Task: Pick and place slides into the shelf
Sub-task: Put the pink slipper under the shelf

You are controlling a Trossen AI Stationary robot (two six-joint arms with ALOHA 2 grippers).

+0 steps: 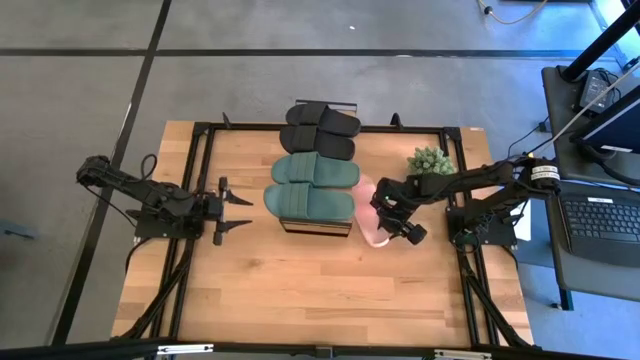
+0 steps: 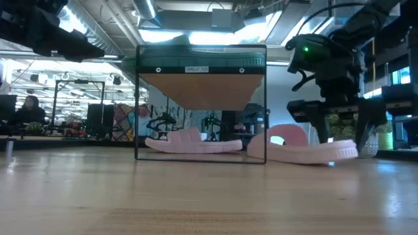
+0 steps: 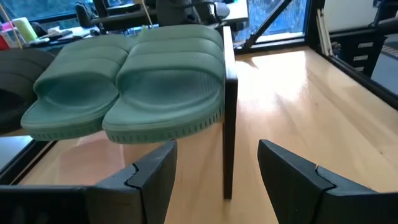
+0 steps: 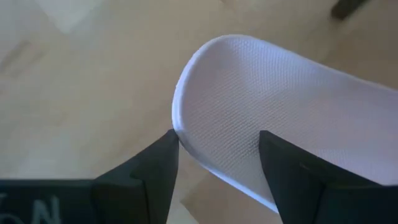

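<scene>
Your right gripper (image 4: 217,165) is hovering open, holding nothing, over the pink slide's (image 4: 273,118) heel; you should be lowering until both fingers straddle that rim below before closing.

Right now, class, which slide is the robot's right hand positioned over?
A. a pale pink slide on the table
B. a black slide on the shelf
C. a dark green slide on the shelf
A: the right hand has its fingers either side of the pale pink slide lying on the table beside the shelf.
</scene>
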